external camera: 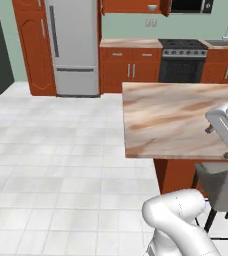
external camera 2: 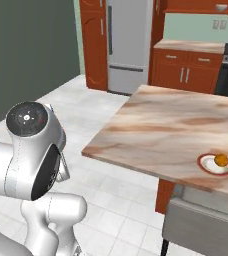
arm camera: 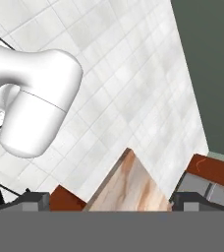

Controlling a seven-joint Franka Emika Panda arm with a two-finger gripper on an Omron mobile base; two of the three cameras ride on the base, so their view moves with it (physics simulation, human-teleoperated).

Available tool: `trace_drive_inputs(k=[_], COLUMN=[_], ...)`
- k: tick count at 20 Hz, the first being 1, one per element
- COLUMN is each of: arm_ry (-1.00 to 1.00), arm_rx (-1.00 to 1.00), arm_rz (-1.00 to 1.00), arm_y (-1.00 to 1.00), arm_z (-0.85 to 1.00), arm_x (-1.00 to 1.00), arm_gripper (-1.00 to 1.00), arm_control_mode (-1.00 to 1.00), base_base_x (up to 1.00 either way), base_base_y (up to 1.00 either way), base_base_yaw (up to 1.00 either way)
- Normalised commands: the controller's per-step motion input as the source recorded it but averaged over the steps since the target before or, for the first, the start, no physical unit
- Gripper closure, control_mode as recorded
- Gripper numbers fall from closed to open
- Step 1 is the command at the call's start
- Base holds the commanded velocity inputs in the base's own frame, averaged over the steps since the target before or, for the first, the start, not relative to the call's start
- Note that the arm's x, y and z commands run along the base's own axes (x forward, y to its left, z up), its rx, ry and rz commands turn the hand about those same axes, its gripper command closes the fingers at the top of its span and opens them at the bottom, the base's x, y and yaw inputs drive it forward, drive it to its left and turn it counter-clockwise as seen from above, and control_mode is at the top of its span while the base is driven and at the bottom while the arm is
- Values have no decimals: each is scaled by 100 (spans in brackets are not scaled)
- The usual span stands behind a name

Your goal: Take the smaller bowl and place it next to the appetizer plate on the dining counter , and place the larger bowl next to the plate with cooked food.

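Claw: my claw [arm camera: 114, 201] is spread wide, with one dark fingertip [arm camera: 35, 199] to each side and nothing pinched between them.
Claw position: it hangs off the table's corner, looking down at that corner and the floor beside it.
Table: the dining counter [external camera: 181, 120] is the long beige slab veined in brown. I name every place below from it.
Table corner: in the hand view a pointed corner of the slab [arm camera: 128, 189] sits in the gap between my fingertips.
Plate: a round red-rimmed plate [external camera 2: 206, 167] lies on the table near its near edge, towards the right end as the right base view shows it.
Food: a small orange lump [external camera 2: 221, 160] rests on that plate.
Bowl: a small pale bowl [external camera: 152, 7] sits on a high open shelf against the wall beyond the table's far side. It may be one of the marbled pair, but it is too small for me to tell which.
Stool: a grey stool [external camera 2: 201, 225] stands tucked under the table's near edge, just below the plate.
Stove: a dark stove [external camera: 182, 60] stands against the wall beyond the table's far side.
Fridge: a silver fridge [external camera: 76, 45] stands beyond the table's far left corner, well apart from it.
Floor: white tiles [external camera: 51, 165] spread out to the left of the table.
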Motion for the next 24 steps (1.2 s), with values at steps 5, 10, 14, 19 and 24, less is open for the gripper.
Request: trace_drive_inputs(k=[5, 10, 14, 19, 24], arm_ry=[0, 0, 0, 0, 0], arm_rx=[0, 0, 0, 0, 0], arm_rz=[0, 0, 0, 0, 0], arm_y=[0, 0, 0, 0, 0], arm_z=[0, 0, 0, 0, 0], arm_x=[0, 0, 0, 0, 0], arm_gripper=[-100, -100, -100, -100, -100], arm_control_mode=[100, 100, 100, 100, 100], base_base_x=[42, 58, 79, 99, 100], base_base_y=[100, 100, 86, 8, -12], base_base_yaw=[0, 0, -4, -21, -24])
